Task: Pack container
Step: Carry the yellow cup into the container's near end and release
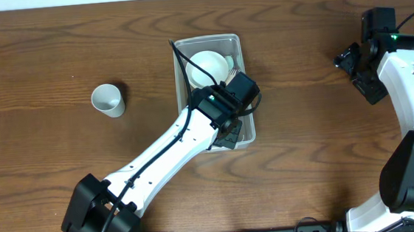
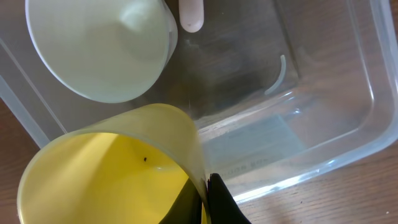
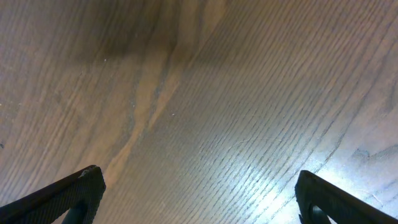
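The clear plastic container [image 1: 234, 43] stands at the table's middle, and its wall shows in the left wrist view [image 2: 348, 143]. A white bowl [image 1: 207, 65] sits in its far half and shows in the left wrist view [image 2: 99, 50]. A white utensil handle [image 2: 191, 15] lies beside the bowl. My left gripper [image 2: 207, 196] is shut on the rim of a yellow cup [image 2: 106, 174], held over the container's near half. In the overhead view the left gripper [image 1: 231, 118] hides the cup. My right gripper [image 1: 355, 67] is open and empty over bare table at the far right.
A grey cup [image 1: 107, 100] stands upright on the table left of the container. The right wrist view shows only wood tabletop [image 3: 199, 93] between the fingers. The arm bases sit at the front edge.
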You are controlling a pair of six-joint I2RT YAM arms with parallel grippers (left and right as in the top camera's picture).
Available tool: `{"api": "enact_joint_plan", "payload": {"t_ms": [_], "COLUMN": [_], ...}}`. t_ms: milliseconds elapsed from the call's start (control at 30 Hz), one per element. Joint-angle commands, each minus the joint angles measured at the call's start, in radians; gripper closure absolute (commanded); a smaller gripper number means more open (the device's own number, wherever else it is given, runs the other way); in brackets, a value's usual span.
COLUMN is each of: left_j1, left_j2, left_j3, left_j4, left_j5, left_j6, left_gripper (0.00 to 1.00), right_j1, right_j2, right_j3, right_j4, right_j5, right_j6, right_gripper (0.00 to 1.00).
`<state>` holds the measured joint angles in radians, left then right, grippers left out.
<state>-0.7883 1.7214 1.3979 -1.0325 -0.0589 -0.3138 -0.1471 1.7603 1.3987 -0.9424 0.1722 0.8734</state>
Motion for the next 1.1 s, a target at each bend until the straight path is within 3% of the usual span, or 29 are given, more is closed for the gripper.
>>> {"api": "enact_joint_plan", "payload": {"t_ms": [0, 333, 433, 533, 1067], "left_j1": [-0.002, -0.002, -0.002, -0.002, 0.0], "left_j2": [0.007, 0.007, 0.007, 0.007, -0.01], "left_j3": [-0.029, -0.06, -0.06, -0.06, -0.042], "left_j4": [0.01, 0.047, 0.047, 0.047, 0.021], "left_j5": [-0.001, 0.0, 0.0, 0.0, -0.001], "left_j6": [-0.031, -0.044, -0.044, -0.044, -0.043], "left_gripper": [0.94, 0.94, 0.78, 0.7, 0.69], "right_j1": [-0.002, -0.002, -0.002, -0.002, -0.002], "right_j2": [-0.002, -0.002, -0.002, -0.002, -0.002], "right_j3": [-0.001, -0.001, -0.001, -0.001, -0.001], "right_j4": [0.0, 0.0, 0.0, 0.0, 0.0], "right_j5": [0.007, 0.007, 0.007, 0.007, 0.007], "right_j6": [0.012, 0.012, 0.012, 0.012, 0.012], "right_gripper": [0.01, 0.01, 0.01, 0.01, 0.01]}}
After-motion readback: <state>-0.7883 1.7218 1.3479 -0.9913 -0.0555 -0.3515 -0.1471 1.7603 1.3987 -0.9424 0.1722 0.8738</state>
